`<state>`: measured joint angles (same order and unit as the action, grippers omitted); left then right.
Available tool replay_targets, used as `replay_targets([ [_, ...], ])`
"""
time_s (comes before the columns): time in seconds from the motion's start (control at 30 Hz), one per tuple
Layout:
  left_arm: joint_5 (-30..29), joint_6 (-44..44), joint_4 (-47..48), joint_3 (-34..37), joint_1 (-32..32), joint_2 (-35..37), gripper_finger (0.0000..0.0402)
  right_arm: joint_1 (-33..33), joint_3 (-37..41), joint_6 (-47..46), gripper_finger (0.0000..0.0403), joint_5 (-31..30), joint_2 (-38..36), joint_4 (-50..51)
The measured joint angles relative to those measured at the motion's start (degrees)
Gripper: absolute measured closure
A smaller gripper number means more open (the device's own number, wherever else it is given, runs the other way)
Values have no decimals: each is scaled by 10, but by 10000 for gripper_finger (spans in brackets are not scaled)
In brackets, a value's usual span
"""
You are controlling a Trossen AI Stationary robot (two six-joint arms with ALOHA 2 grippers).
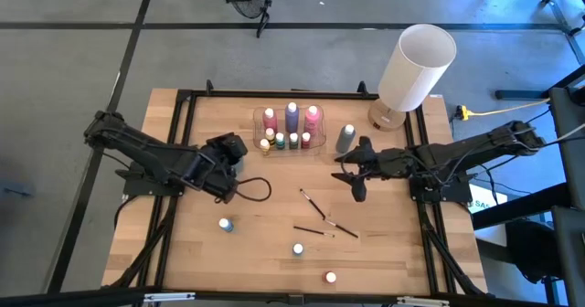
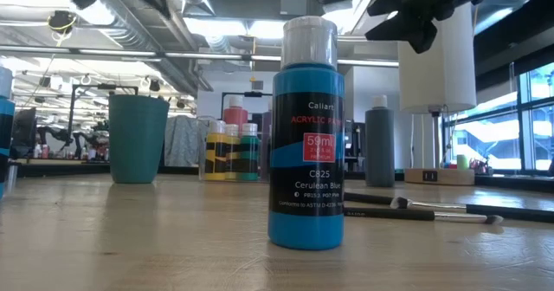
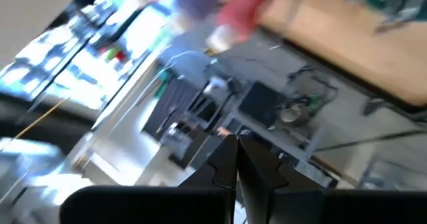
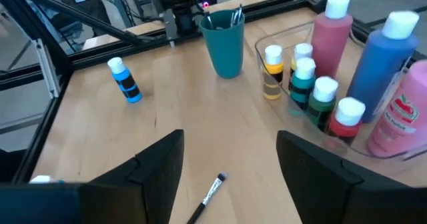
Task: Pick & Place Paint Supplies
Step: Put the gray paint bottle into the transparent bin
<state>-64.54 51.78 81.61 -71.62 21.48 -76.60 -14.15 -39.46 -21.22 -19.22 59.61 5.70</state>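
Left of centre in the overhead frame, my left gripper (image 1: 230, 152) hovers high above the wood with its fingers (image 3: 230, 164) pressed together on nothing; its wrist view is tilted and blurred. A teal cup shows near it in my right wrist view (image 4: 224, 39), with dark handles standing in it. Lower left of centre, a small blue bottle (image 1: 226, 224) stands alone on the table (image 1: 183, 261).

Upper centre, a clear tray (image 1: 320, 142) holds tall pink, purple and pink bottles in the back row (image 1: 292, 116) and tiny white-capped ones in front (image 1: 281, 142). Just right of the tray stands a grey bottle (image 1: 345, 139).

Centre-right, my right gripper (image 1: 356, 174) hangs over the table with jaws spread wide and empty. Below it lie thin paintbrushes (image 1: 317, 206), scattered and partly crossing. Two more small bottles sit lower centre: a blue one (image 1: 298, 249) and a red one (image 1: 330, 277) near the front edge.

Upper right, a white cylindrical lamp (image 1: 416, 68) stands at the table's corner.
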Motion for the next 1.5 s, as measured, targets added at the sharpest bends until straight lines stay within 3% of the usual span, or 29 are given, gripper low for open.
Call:
replay_targets([
  [0.17,-64,-41,0,-39,20,0,394,-9,0,-3,161,0,11,2],
  [0.37,-51,-134,-7,-100,14,0,377,-18,0,7,161,0,23,1],
  [0.67,-48,-344,-9,-210,-6,0,326,-18,0,25,161,-2,23,-2],
  [1.0,-51,-324,-9,-232,-26,22,313,-17,0,39,161,-2,23,-52],
  [1.23,38,-355,-9,-232,-61,50,283,-17,0,41,161,1,23,-60],
  [1.5,213,-318,-94,-232,-202,74,181,-38,0,43,161,16,23,-45],
])
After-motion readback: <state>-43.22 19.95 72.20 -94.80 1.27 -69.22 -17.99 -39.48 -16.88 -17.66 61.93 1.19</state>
